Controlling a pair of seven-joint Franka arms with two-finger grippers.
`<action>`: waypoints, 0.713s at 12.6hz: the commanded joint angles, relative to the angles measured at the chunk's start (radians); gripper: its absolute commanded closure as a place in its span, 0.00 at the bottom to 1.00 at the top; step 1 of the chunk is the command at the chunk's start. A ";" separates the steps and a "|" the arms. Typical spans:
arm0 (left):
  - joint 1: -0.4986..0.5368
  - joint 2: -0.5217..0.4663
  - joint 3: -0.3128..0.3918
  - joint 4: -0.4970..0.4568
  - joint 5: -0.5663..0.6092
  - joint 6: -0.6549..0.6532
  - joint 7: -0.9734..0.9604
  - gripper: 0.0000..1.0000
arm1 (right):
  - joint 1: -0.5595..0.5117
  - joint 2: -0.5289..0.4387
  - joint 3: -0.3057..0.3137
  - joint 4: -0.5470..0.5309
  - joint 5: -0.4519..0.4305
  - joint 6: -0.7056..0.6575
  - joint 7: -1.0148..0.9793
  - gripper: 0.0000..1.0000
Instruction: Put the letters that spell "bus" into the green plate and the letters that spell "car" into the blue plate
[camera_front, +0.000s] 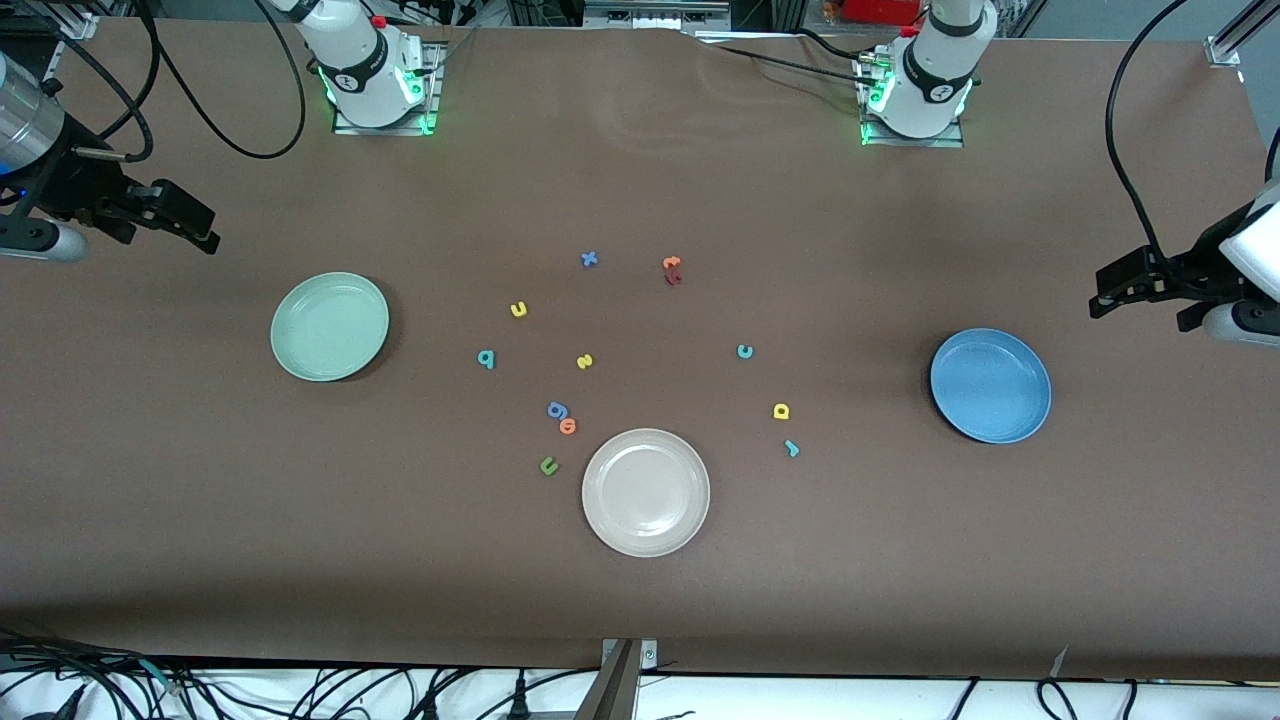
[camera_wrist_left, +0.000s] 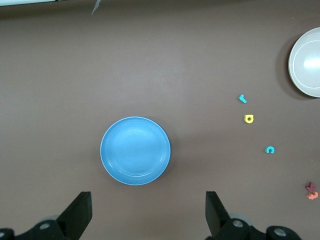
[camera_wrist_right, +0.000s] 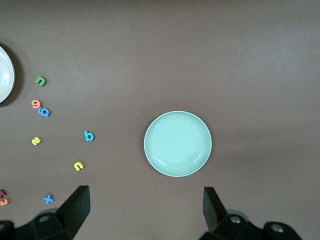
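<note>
The green plate (camera_front: 329, 326) (camera_wrist_right: 177, 143) lies toward the right arm's end of the table, and the blue plate (camera_front: 990, 385) (camera_wrist_left: 135, 150) toward the left arm's end. Both hold nothing. Between them lie the teal b (camera_front: 486, 359), yellow u (camera_front: 518, 309) and yellow s (camera_front: 585, 361), then the teal c (camera_front: 744, 351), yellow a (camera_front: 781, 411) and teal r (camera_front: 791, 448). My right gripper (camera_front: 200, 225) (camera_wrist_right: 145, 212) hangs open over bare table beside the green plate. My left gripper (camera_front: 1110, 290) (camera_wrist_left: 148, 215) hangs open beside the blue plate.
A cream-white plate (camera_front: 645, 491) sits nearest the front camera. A blue g (camera_front: 557, 409), orange e (camera_front: 568, 426) and green u (camera_front: 548, 465) lie beside it. A blue x (camera_front: 589, 259) and an orange and red letter pair (camera_front: 672, 269) lie nearer the arm bases.
</note>
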 joint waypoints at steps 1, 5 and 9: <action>-0.004 0.002 -0.016 0.027 0.000 -0.030 -0.034 0.00 | -0.002 -0.027 -0.001 -0.020 0.020 -0.003 0.000 0.00; -0.002 0.002 -0.019 0.031 0.033 -0.032 -0.044 0.00 | -0.002 -0.016 0.001 -0.018 0.017 0.010 0.000 0.00; -0.001 0.004 -0.016 0.031 0.034 -0.032 -0.044 0.00 | 0.007 0.014 0.006 -0.004 0.021 -0.020 -0.014 0.00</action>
